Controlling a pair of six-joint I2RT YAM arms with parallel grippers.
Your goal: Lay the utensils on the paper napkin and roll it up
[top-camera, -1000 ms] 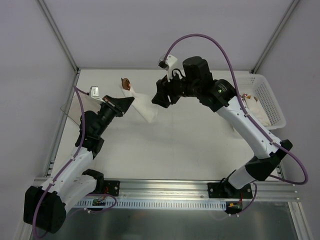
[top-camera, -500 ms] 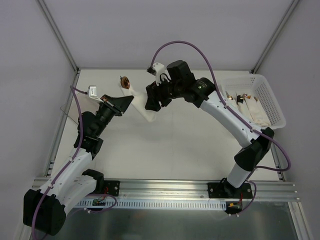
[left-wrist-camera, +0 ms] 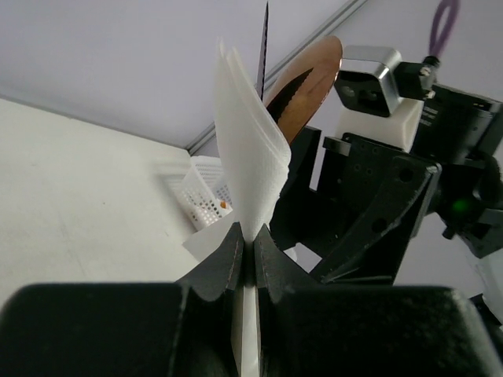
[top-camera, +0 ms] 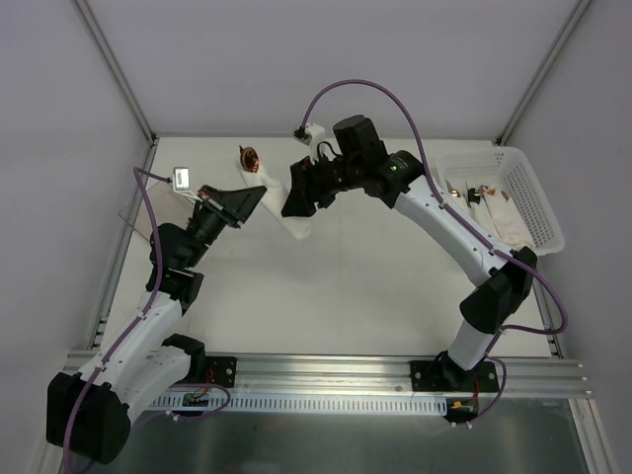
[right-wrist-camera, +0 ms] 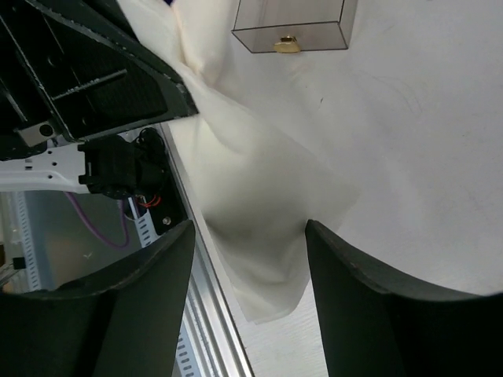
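Note:
My left gripper (top-camera: 255,197) is shut on the white paper napkin (top-camera: 299,227) and holds it off the table. In the left wrist view the napkin (left-wrist-camera: 247,173) stands up out of the closed jaws (left-wrist-camera: 250,236). A tan-brown utensil (left-wrist-camera: 308,75) sticks out behind its folds, and its tip also shows in the top view (top-camera: 249,160). My right gripper (top-camera: 294,200) is open, with one finger on each side of the napkin's hanging end (right-wrist-camera: 251,228). The fingers (right-wrist-camera: 149,298) do not touch the napkin.
A white perforated basket (top-camera: 538,193) at the far right holds more utensils and napkins. A clear smoky container (top-camera: 136,215) lies at the left edge and also shows in the right wrist view (right-wrist-camera: 291,23). The metal rail (top-camera: 326,370) runs along the near edge.
My right arm has moved slightly left and down at the napkin, and its open fingers now straddle the hanging end. My left gripper has kept its hold, nearly still.

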